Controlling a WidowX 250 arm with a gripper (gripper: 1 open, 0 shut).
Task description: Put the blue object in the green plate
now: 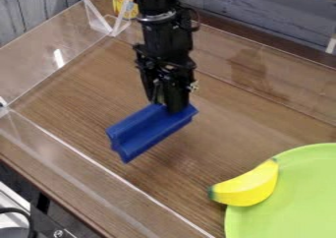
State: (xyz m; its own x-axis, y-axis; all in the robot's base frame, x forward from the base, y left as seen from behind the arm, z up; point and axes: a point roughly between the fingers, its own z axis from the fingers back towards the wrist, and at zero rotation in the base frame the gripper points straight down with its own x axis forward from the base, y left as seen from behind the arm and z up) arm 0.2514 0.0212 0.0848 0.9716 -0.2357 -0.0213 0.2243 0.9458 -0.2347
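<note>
Jaws of the gripper (168, 105) are clamping the upper end of the blue object (148, 131), its far end slanting down-left toward the tabletop (250, 114). Green plate (292, 195) is sitting well off to the lower right of the jaws, a yellow banana (247, 187) lying across its near rim.

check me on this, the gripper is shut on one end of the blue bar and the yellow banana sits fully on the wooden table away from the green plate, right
One thing is wrong. The gripper is shut on one end of the blue bar, but the camera view shows the yellow banana lying across the rim of the green plate, partly on it, not away from it.

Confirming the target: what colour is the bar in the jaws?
Royal blue bar, clearest in the camera view.
</note>
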